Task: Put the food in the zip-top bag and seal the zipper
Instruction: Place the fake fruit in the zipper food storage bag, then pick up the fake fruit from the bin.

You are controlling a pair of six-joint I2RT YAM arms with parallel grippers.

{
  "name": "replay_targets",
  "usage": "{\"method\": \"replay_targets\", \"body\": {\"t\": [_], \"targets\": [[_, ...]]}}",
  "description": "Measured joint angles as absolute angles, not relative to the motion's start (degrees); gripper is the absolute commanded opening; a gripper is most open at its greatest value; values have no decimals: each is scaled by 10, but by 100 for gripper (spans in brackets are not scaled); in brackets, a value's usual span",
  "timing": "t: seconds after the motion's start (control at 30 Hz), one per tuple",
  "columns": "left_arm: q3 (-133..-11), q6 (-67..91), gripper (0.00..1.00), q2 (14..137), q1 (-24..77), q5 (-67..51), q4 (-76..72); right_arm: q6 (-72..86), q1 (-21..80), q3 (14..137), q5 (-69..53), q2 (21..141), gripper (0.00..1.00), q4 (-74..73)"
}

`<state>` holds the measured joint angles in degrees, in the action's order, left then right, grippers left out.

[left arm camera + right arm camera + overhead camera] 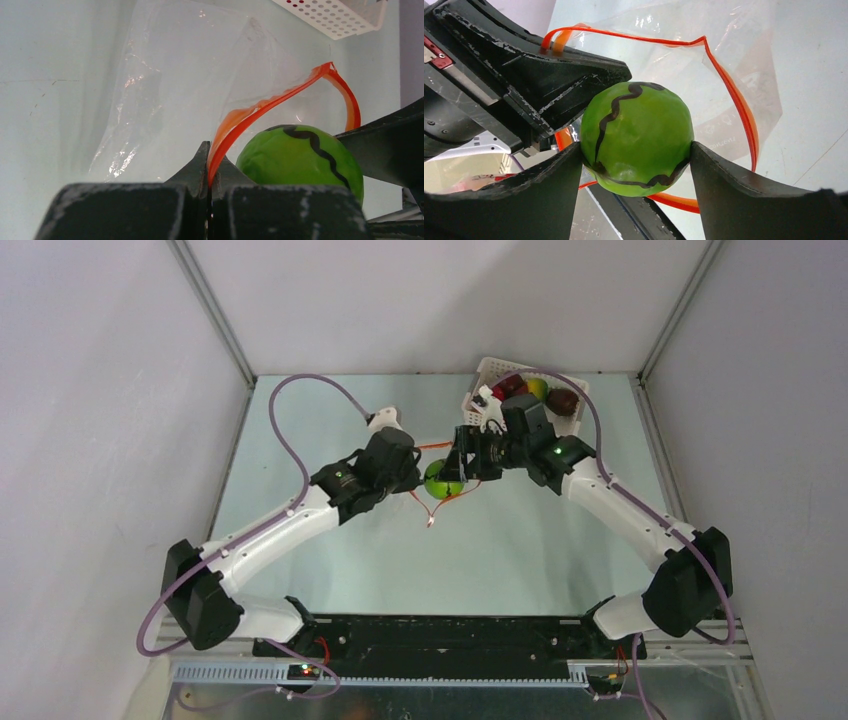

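Observation:
My left gripper point(210, 160) is shut on the orange-red zipper point(265, 105) of the clear zip-top bag point(175, 75) and holds one lip up, so the mouth gapes. My right gripper point(636, 155) is shut on a bright green ball with black wavy stripes point(636, 135), one piece of the food. The ball point(438, 480) hangs at the bag's mouth, just right of the left fingers point(574, 75). The zipper point(734, 95) loops behind and around it. More food lies in the basket: a red piece point(510, 385), a yellow-green one point(537, 388) and a maroon one point(563, 400).
A white perforated basket point(490, 368) stands at the back right of the table, just behind the right arm. The two wrists nearly touch over the table's middle. Grey walls close in on the left, right and back.

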<state>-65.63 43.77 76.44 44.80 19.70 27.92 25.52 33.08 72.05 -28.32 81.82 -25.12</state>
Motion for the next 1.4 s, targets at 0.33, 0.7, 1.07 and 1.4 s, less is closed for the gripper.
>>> {"method": "replay_targets", "body": {"t": [0.33,0.7,1.07,1.4], "targets": [[-643,442,0,750,448,191,273,248,341,720,-250,798,99,-255],[-642,442,0,748,448,191,271,225,332,720,-251,757,99,-233],[-639,442,0,741,448,209,277,214,194,753,-211,776,99,-233],[-639,441,0,726,444,244,292,228,146,892,-34,961,99,-255]]}}
